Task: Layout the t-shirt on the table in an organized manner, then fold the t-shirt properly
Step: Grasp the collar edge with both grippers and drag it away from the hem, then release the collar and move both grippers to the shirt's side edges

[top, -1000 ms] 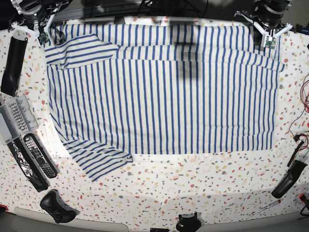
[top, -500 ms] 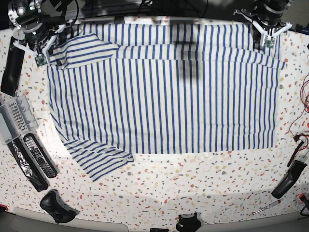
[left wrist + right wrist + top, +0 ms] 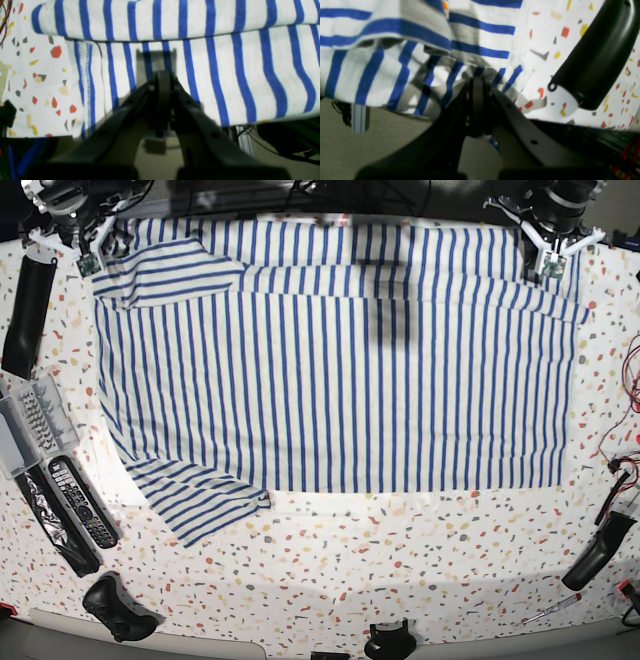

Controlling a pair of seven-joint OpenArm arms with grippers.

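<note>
The t-shirt (image 3: 340, 370) lies spread flat on the table (image 3: 400, 570), with its far strip folded over and one sleeve (image 3: 205, 505) sticking out at the near left. My left gripper (image 3: 546, 262) is at the shirt's far right corner. In the left wrist view it (image 3: 162, 75) is shut on the striped cloth (image 3: 225, 70) by the hem. My right gripper (image 3: 90, 258) is at the far left corner by the folded sleeve. In the right wrist view it (image 3: 476, 81) is shut on bunched cloth (image 3: 382, 70) at the table's far edge.
A black cylinder (image 3: 25, 310) lies left of the shirt and shows in the right wrist view (image 3: 595, 57). A grey case (image 3: 25, 425), remotes (image 3: 75, 500) and a game controller (image 3: 120, 608) line the left side. A black tool (image 3: 598, 552), screwdriver (image 3: 550, 610) and red cables (image 3: 630, 380) sit at the right.
The whole shirt has slid a little toward the far edge of the table. My right gripper has moved back up to the far left corner. The left gripper has hardly moved.
</note>
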